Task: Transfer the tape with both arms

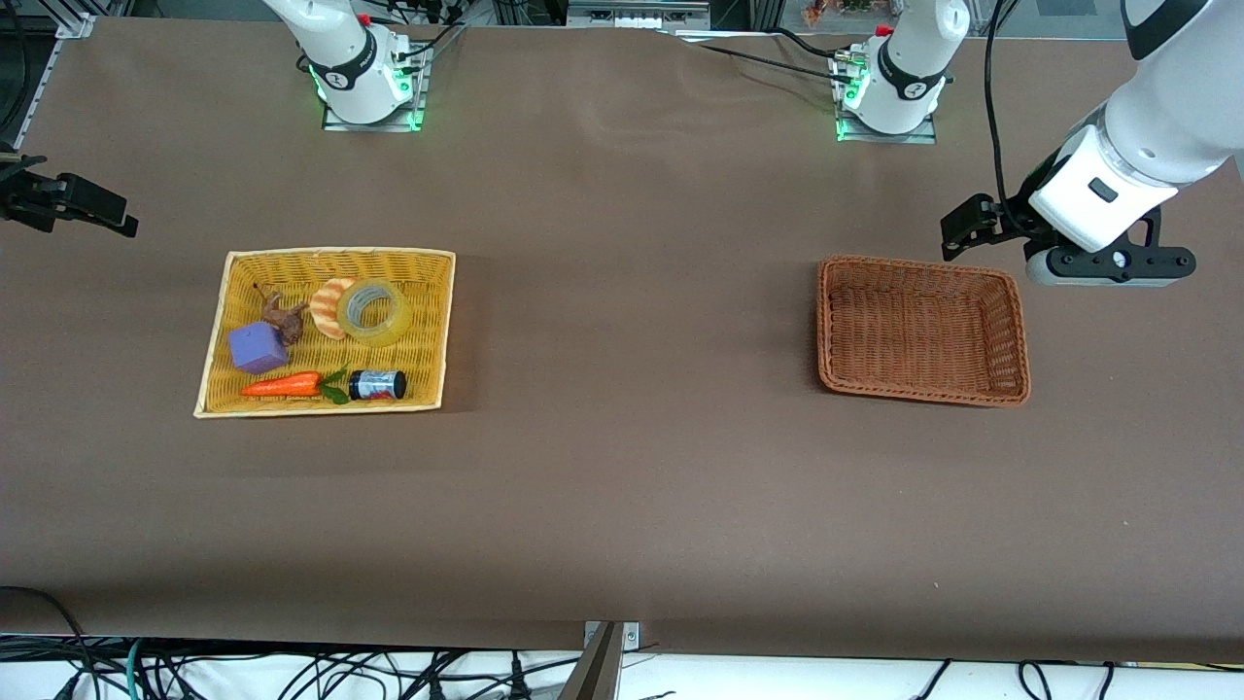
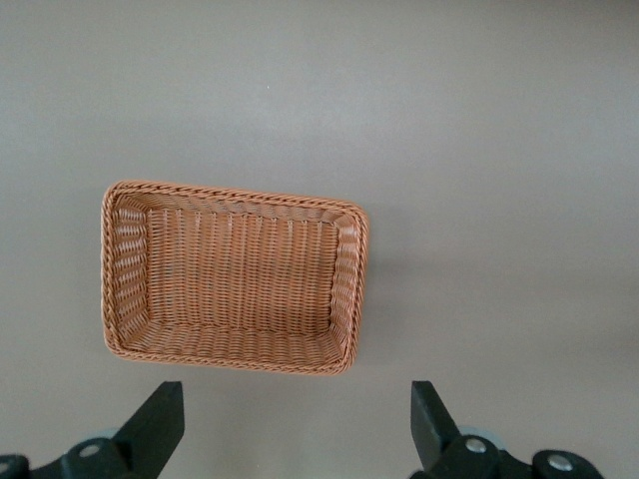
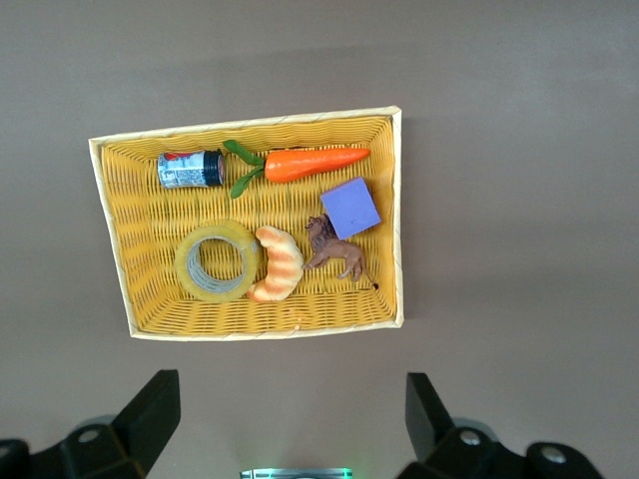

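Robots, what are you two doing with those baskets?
Nothing is being held yet. The tape lies in the yellow basket beside a toy croissant, a purple block, a carrot, a small can and a toy animal. The right pincer hangs open above that basket. The left pincer hangs open by the brown basket, which has nothing in it.

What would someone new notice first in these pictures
The eye goes first to the yellow basket toward the right arm's end of the table, with the tape lying flat beside a striped croissant toy, plus a carrot and a purple block. Next is the empty brown basket toward the left arm's end. The left tool and right tool wait open above the table.
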Controlling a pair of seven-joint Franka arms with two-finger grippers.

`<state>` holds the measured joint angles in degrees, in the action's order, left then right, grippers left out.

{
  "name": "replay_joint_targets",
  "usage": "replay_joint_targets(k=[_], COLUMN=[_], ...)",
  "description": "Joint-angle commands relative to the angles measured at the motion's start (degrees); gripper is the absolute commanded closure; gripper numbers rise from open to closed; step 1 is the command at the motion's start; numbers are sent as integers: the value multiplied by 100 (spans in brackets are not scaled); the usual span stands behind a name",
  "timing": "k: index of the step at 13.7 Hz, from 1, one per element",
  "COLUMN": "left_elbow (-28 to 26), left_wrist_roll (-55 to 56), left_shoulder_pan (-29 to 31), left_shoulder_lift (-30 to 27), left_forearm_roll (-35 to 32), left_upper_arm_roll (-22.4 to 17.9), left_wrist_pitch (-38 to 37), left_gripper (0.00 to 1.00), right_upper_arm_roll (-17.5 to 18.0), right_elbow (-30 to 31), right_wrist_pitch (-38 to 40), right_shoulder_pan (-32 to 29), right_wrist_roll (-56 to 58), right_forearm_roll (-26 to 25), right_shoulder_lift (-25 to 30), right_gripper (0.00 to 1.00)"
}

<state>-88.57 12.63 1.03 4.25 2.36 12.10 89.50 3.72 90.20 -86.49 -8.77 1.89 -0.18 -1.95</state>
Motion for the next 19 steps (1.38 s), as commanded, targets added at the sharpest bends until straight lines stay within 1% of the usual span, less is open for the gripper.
replay_joint_targets(k=[1, 5, 7, 9, 12, 14, 16, 17, 19], left_elbow=[-3, -3, -3, -3, -3, -3, -3, -3, -3], left_wrist_roll=[-33, -33, -33, -33, -33, -33, -33, -33, -33], left_shoulder_pan=[-6, -6, -6, -6, -6, -6, -6, -6, -6], left_shoulder_lift=[-73, -73, -73, -73, -73, -73, -73, -73, -65], left_forearm_roll=[-157, -157, -149, -149, -149, -157, -149, -157, -157], left_upper_arm_roll=[21, 21, 12, 12, 12, 12, 12, 12, 12], left_wrist_pitch=[-64, -64, -64, -64, -64, -64, -64, -64, -64], left_gripper=[0, 0, 0, 0, 0, 0, 0, 0, 0], right_upper_arm_roll=[24, 24, 24, 50, 103, 251, 602, 726, 1086], right_elbow=[-152, -187, -187, -178, 14, 767, 1436, 1857, 2648], right_wrist_pitch=[54, 45, 36, 10, -200, -970, -1709, -2209, -3185], right_shoulder_pan=[-46, -46, -46, 6, 42, 252, 261, 270, 261], right_wrist_roll=[4, -5, -5, 4, -13, -223, -705, -951, -1461], right_forearm_roll=[27, 10, 62, 10, 80, 97, 106, 106, 106], right_shoulder_lift=[-69, -69, -304, -350, -587, -422, -394, -403, -394], right_gripper=[0, 0, 0, 0, 0, 0, 0, 0, 0])
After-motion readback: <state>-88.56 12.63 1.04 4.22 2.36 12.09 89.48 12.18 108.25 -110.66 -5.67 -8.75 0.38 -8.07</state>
